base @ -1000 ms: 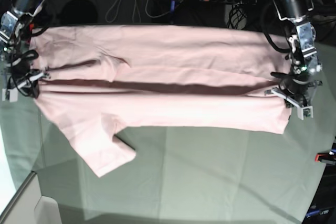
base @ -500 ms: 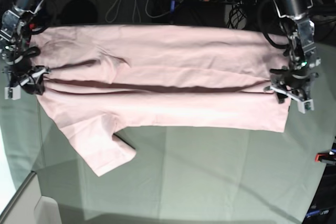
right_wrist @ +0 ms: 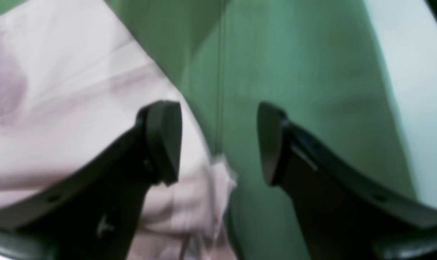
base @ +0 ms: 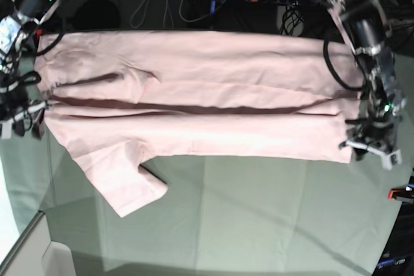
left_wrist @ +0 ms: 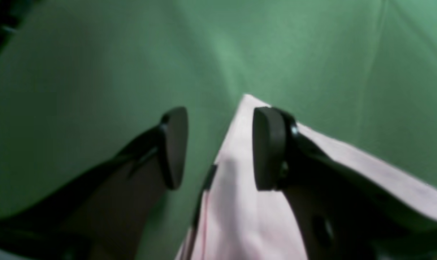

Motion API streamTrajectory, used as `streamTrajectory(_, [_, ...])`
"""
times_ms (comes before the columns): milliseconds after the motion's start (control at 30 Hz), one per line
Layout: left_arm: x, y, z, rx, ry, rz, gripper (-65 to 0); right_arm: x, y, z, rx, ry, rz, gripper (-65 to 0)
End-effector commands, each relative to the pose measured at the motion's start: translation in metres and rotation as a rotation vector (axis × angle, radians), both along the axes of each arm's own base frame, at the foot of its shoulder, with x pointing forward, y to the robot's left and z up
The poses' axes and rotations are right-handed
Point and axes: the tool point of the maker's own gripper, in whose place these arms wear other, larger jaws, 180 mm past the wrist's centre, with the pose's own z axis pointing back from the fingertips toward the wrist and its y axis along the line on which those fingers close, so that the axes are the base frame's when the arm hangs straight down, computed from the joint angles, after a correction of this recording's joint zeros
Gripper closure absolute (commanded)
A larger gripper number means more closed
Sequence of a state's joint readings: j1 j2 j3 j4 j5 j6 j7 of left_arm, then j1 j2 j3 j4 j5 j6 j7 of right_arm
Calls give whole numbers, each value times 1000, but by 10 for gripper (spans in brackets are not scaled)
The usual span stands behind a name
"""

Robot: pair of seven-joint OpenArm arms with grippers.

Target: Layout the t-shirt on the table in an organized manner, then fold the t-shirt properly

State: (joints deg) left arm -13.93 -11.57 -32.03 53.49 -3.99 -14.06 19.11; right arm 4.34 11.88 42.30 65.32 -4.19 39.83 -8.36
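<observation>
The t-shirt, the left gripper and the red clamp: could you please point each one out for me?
t-shirt (base: 194,95): base view, middle of the pink fabric.
left gripper (left_wrist: 218,148): left wrist view, midway between its open fingertips.
red clamp (base: 400,192): base view, red body at the table's right edge.

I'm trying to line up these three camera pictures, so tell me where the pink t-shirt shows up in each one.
Base view: the t-shirt lies spread across the upper middle, reaching from one arm to the other.
Left wrist view: one corner of it sits at lower centre and right, by the open left gripper.
Right wrist view: it fills the left side, under the open right gripper.
Shared landmark: the green table cover.
</observation>
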Motion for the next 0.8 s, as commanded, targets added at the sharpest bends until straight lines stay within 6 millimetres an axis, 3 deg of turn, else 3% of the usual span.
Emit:
streamTrajectory(0, [19,5,15,15,-41,-7,-284,14,-1,12,-8,-32,15,-335])
streamTrajectory(100, [38,0,9,-1,-36,-24,-284,23,5,10,4,-11,34,-335])
streamTrajectory(267, [48,-7,-6,-14,-36,-37,-284,26,7,11,3,-14,40,-333])
streamTrajectory(433, [42,-10,-26,-41,-1,-25,-284,24,7,9,5,-8,40,-333])
streamTrajectory(767, [37,-3,-29,-26,-5,-17,-280,31,8,15,4,-24,41,-335])
